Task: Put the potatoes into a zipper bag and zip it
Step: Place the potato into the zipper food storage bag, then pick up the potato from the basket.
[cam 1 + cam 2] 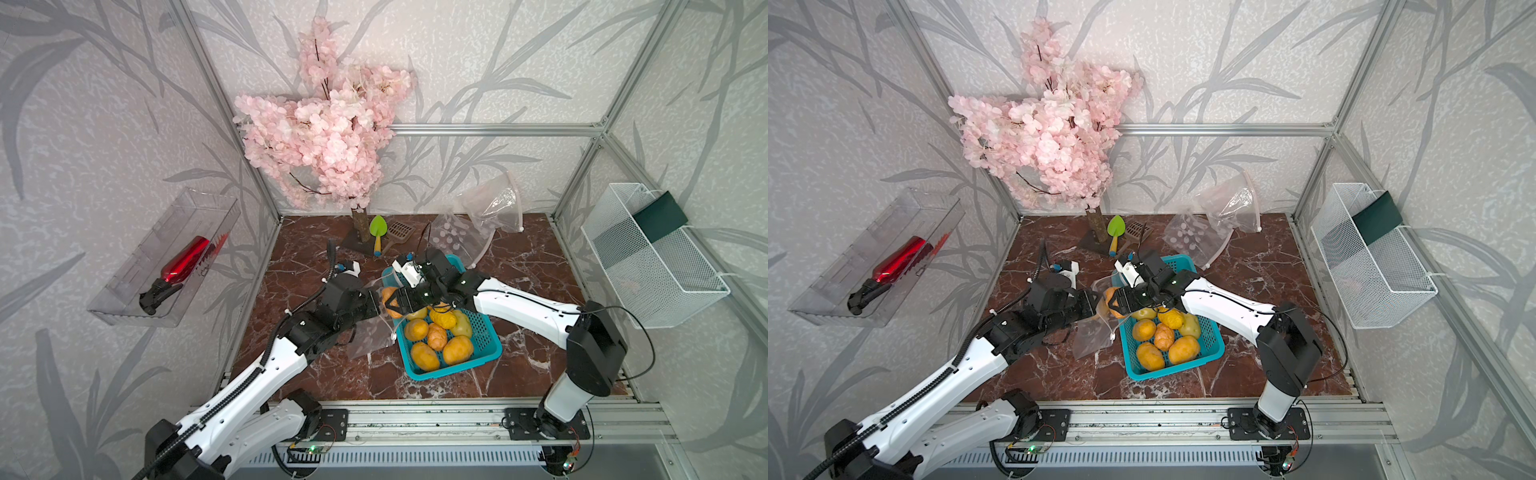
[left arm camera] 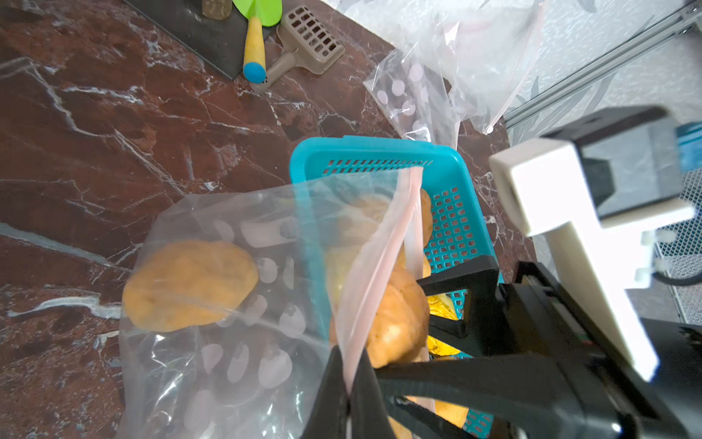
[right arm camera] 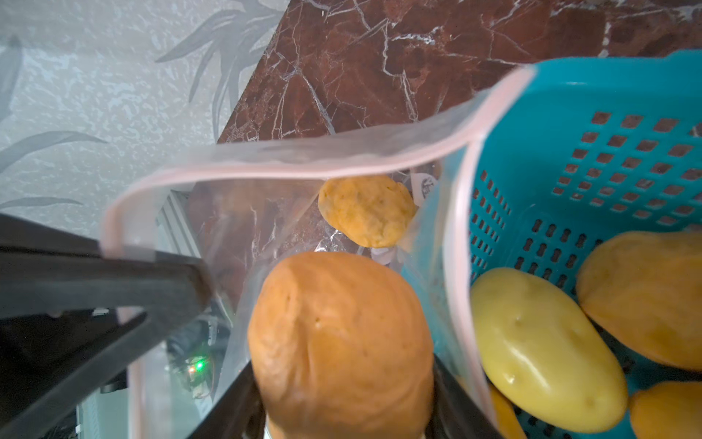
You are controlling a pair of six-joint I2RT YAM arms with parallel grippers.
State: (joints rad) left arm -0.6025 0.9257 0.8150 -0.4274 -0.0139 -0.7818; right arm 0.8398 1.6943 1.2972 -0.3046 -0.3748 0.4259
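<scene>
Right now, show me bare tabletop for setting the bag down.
Bare marble: the front strip between blue basket and rail; the right side beyond the right arm, up to the spare bags. Crowded: the back edge by the tree base, and left of the basket, where left gripper and right gripper meet at the zipper bag.
</scene>
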